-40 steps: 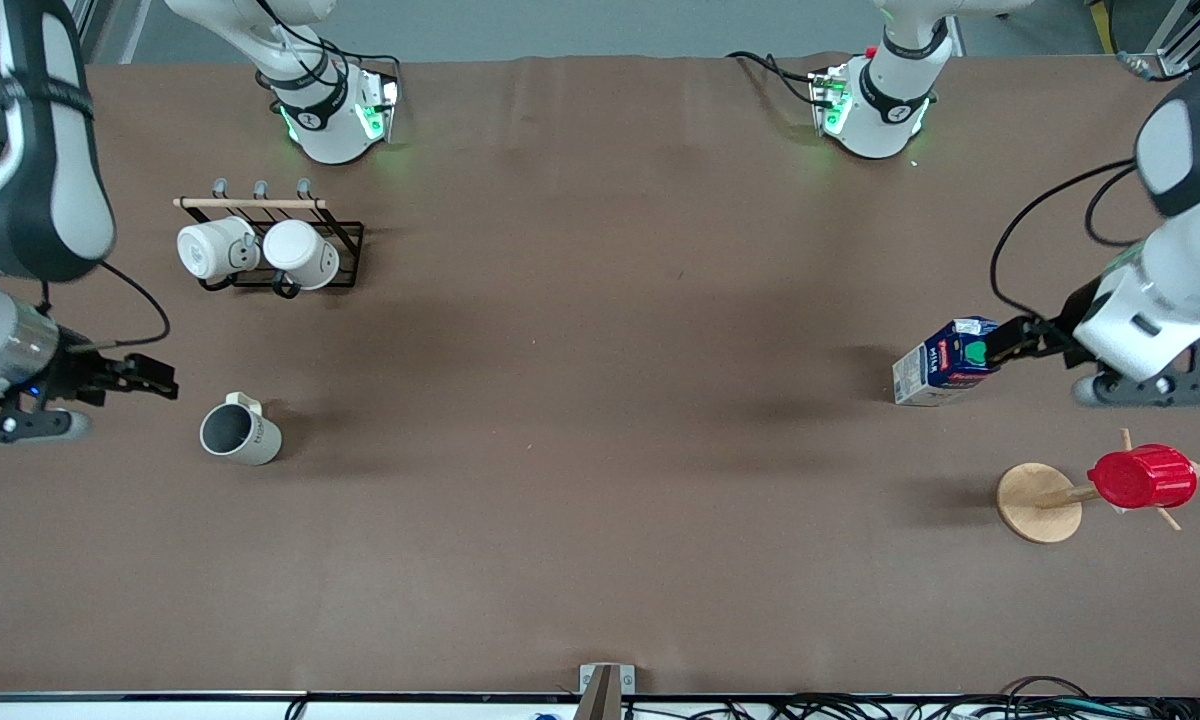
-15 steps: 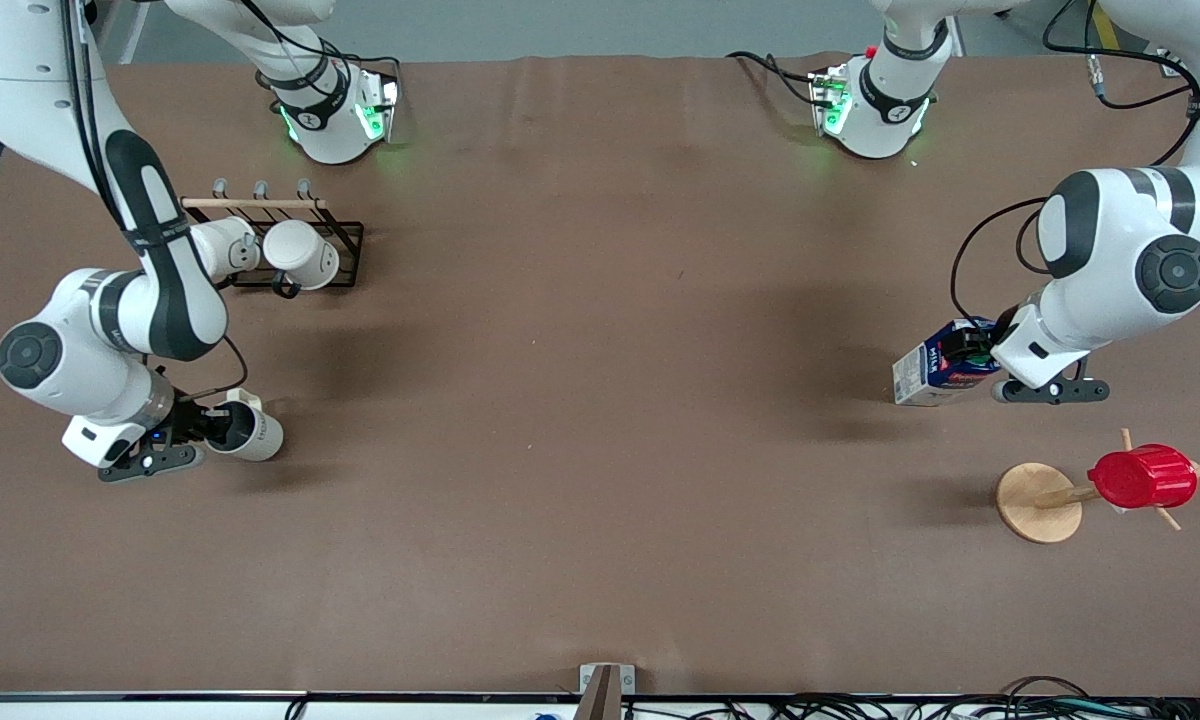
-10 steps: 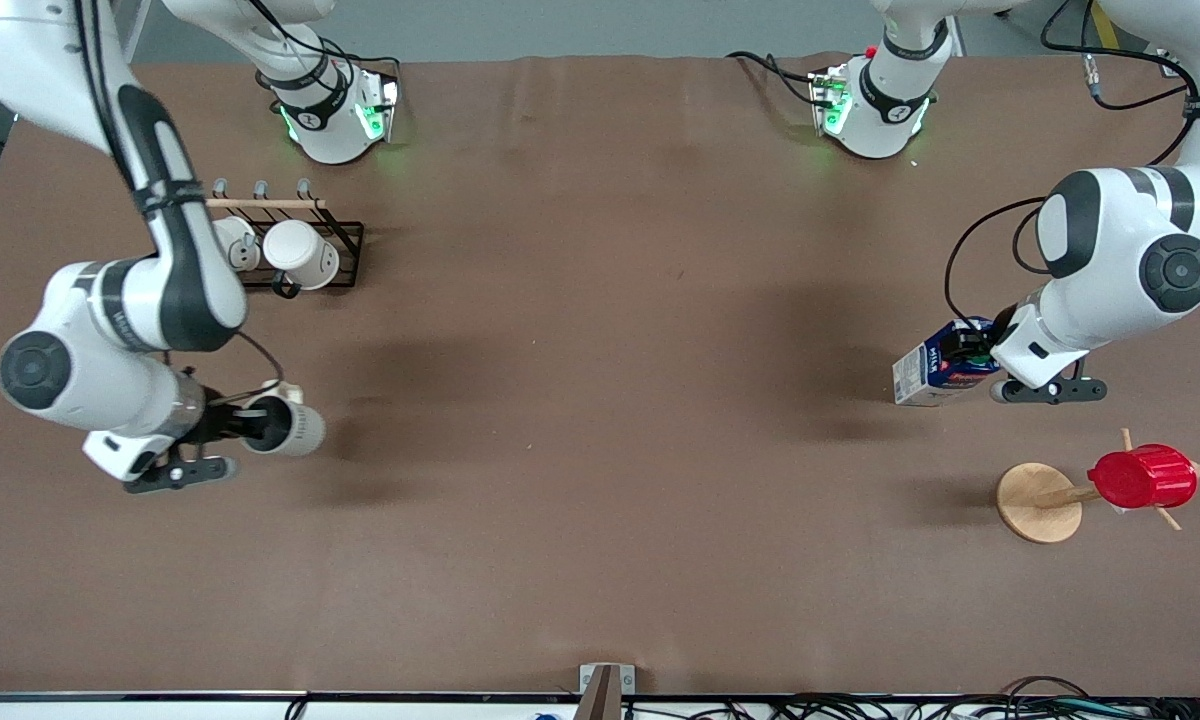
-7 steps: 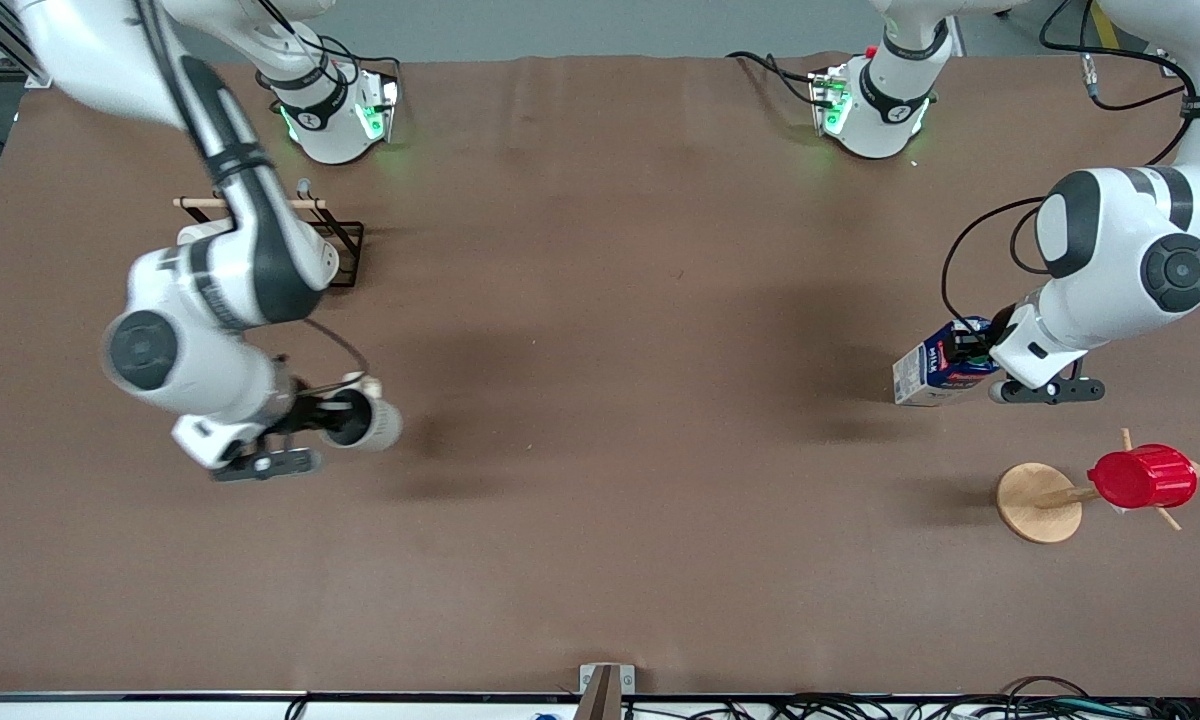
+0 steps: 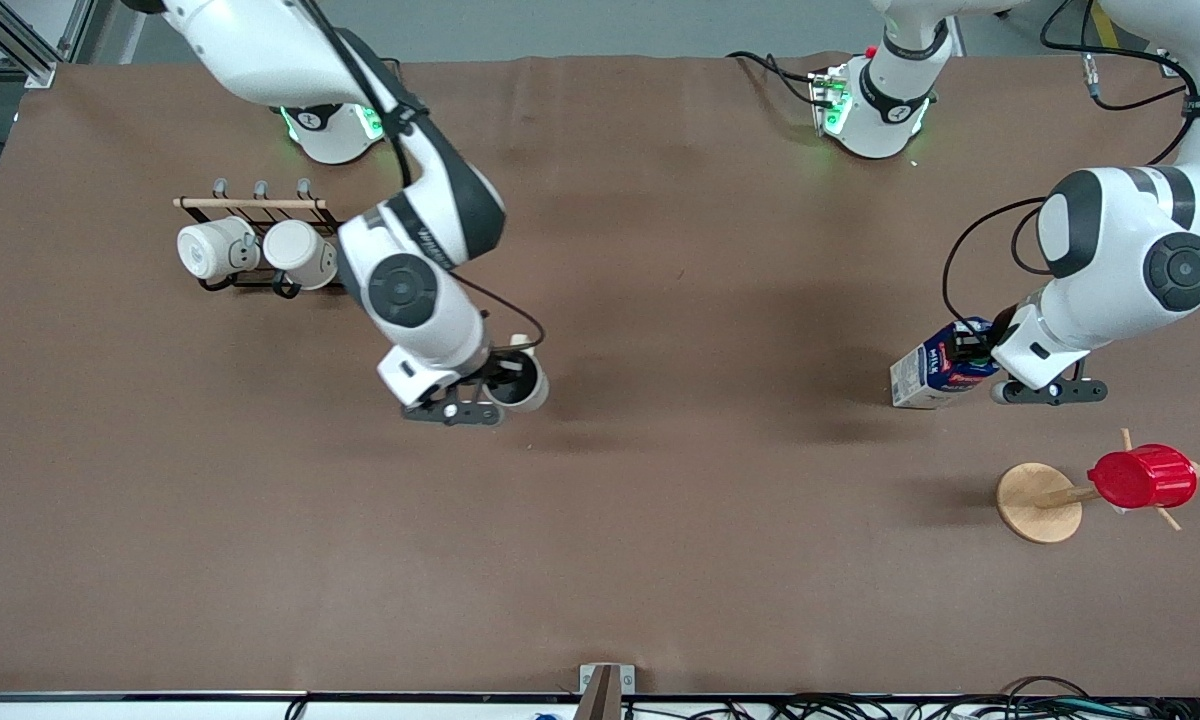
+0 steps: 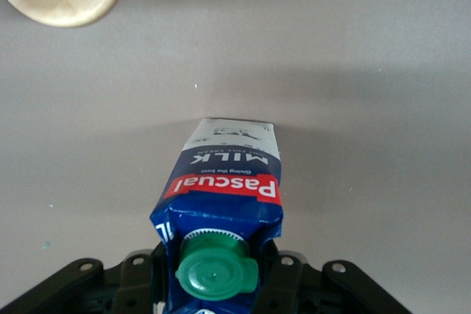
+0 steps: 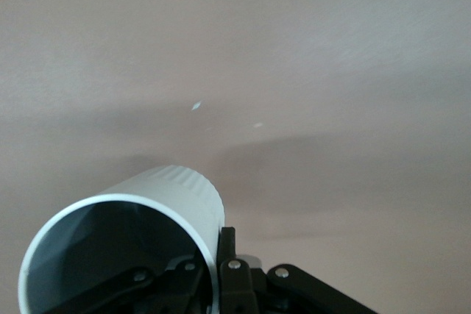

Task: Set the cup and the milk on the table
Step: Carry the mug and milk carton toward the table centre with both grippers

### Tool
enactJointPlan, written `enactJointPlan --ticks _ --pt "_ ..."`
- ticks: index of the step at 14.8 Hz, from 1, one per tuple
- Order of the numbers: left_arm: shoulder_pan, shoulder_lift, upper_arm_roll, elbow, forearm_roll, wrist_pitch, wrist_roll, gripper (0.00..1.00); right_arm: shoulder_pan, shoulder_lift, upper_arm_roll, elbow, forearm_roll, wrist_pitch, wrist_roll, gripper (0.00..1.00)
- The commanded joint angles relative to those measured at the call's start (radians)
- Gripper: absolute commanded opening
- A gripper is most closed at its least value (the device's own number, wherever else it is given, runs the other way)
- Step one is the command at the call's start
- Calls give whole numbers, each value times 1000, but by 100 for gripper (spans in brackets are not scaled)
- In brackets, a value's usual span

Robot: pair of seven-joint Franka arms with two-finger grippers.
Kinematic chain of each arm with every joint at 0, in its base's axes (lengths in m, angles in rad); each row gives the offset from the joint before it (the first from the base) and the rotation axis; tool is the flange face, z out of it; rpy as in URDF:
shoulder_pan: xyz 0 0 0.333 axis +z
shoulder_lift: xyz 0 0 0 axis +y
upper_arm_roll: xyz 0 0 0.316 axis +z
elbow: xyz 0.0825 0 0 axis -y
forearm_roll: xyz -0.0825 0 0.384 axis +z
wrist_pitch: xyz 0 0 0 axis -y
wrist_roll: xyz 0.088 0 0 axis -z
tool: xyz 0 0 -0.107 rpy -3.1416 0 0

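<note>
My right gripper [image 5: 503,383] is shut on the rim of the light grey cup [image 5: 522,383] and holds it upright above the middle of the brown table [image 5: 660,520]. In the right wrist view one finger [image 7: 227,255] sits outside the cup's wall [image 7: 173,200] and one inside. My left gripper [image 5: 982,350] is shut on the top of the blue milk carton [image 5: 935,371], which stands upright on the table toward the left arm's end. In the left wrist view the carton [image 6: 228,189] with its green cap [image 6: 215,273] sits between the fingers.
A black rack [image 5: 345,240] with two white mugs [image 5: 218,249] stands toward the right arm's end. A wooden stand [image 5: 1038,502] carrying a red ribbed cup [image 5: 1142,477] stands nearer the front camera than the milk.
My right arm has taken hold of the cup, lifted it and carried it from the right arm's end toward the table's middle. The left gripper has closed on the milk, which has barely shifted.
</note>
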Motion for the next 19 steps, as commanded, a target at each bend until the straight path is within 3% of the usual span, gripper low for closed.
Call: enactJointPlan --ticks 1,4,10,16,17,18,19 --pt "-2 -7 -2 52 -17 -7 32 13 61 91 -7 95 -49 17 132 0" --pt "-22 21 -3 139 -18 -21 21 11 102 128 -6 104 -106 59 193 0" --pt "-68 134 -52 339 -20 -90 -2 9 153 154 -6 100 -132 129 206 1" --pt "-212 234 -54 463 -18 -90 -162 9 156 173 -4 89 -152 162 235 4" --pt "-235 246 -54 480 -18 -90 -192 9 158 179 -4 90 -152 160 244 9" --pt "-258 252 -52 489 -18 -90 -221 9 156 178 -4 90 -151 159 244 28" --pt "-275 258 -52 494 -18 -90 -250 9 156 178 -4 90 -151 159 249 59"
